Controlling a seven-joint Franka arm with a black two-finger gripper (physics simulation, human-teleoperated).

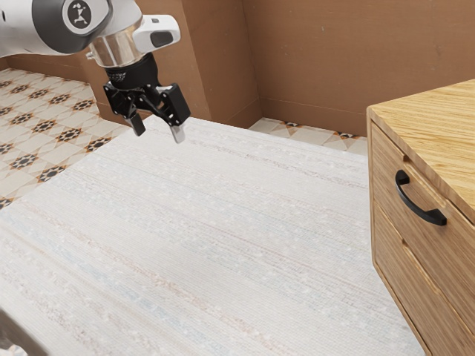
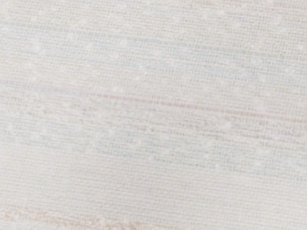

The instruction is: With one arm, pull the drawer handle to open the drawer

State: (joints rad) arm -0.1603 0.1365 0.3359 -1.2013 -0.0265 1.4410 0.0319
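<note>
The Franka arm (image 1: 70, 22) came in at the exterior view's upper left, its hand tilted down over the far part of the counter (image 1: 223, 237). The jaws stood apart, holding nothing; the two black fingers (image 1: 137, 124) hung in the air above the pale, woven-looking surface without touching it. In the wrist view that same counter surface (image 2: 153, 115) lay under the hand, with faint pink and blue threads running across it.

The wooden drawer cabinet (image 1: 438, 122) stood at the exterior view's right edge, resting on the counter. Its upper drawer (image 1: 390, 159) carried the black curved drawer handle (image 1: 418, 200), fixed to the drawer's front face, which was turned toward the arm. That front looked flush with the lower drawer (image 1: 423, 274) beneath it — shut, as far as this angle allowed.

The jaws and the handle were well apart, with a wide stretch of bare counter between them.

Beyond the counter lay a patterned tiled floor (image 1: 44, 126), and behind it brown walls (image 1: 334, 52).
</note>
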